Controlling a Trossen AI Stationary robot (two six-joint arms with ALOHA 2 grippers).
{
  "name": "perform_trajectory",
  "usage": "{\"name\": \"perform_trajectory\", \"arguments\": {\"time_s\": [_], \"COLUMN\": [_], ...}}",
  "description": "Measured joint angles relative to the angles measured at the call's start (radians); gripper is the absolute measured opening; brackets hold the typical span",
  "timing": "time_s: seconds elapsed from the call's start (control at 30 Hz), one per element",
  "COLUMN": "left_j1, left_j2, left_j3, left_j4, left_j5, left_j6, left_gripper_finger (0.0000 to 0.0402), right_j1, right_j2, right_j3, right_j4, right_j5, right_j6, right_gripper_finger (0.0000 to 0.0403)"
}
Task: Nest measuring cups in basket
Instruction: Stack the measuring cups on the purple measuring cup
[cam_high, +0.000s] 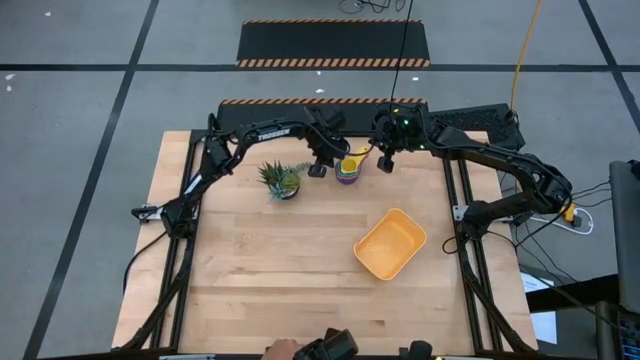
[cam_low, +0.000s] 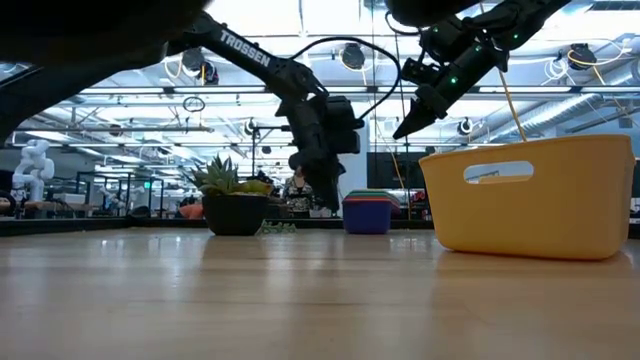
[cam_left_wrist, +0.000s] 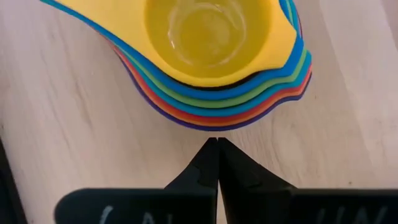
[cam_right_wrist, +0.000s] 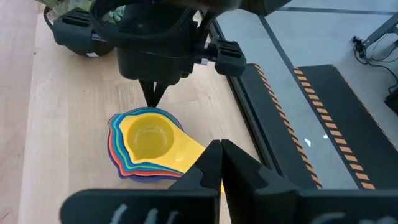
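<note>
The measuring cups (cam_high: 348, 170) stand nested in one stack on the table's far middle, the yellow one on top (cam_left_wrist: 208, 34); the stack rests on its bottom cup (cam_low: 368, 214). My left gripper (cam_left_wrist: 217, 143) is shut and slants down, its tips just left of the stack's rim with a small gap showing (cam_right_wrist: 153, 99). My right gripper (cam_high: 385, 163) is shut and hangs raised to the stack's right (cam_low: 405, 128), touching nothing. The orange-yellow basket (cam_high: 390, 244) sits right of the table's centre, with nothing in it.
A small spiky potted plant (cam_high: 281, 180) stands left of the stack, close beside my left gripper. Bare wood lies between the stack and the basket (cam_low: 530, 195). Black rails (cam_high: 455, 200) run along the table's sides.
</note>
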Motion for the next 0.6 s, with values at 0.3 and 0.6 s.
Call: {"name": "perform_trajectory", "arguments": {"time_s": [0.3,0.6], "left_j1": [0.033,0.062], "left_j2": [-0.008,-0.106], "left_j3": [0.0,0.0], "left_j4": [-0.002,0.044], "left_j5": [-0.08,-0.077], "left_j6": [-0.009,-0.033], "left_gripper_finger": [0.0001,0.0001], "right_j1": [0.003,0.035], "right_j2": [0.0,0.0], "right_j3": [-0.001,-0.001], "right_j4": [-0.009,-0.015], "right_j5": [-0.063,-0.105], "right_j6": [-0.023,-0.065], "right_gripper_finger": [0.0,0.0]}}
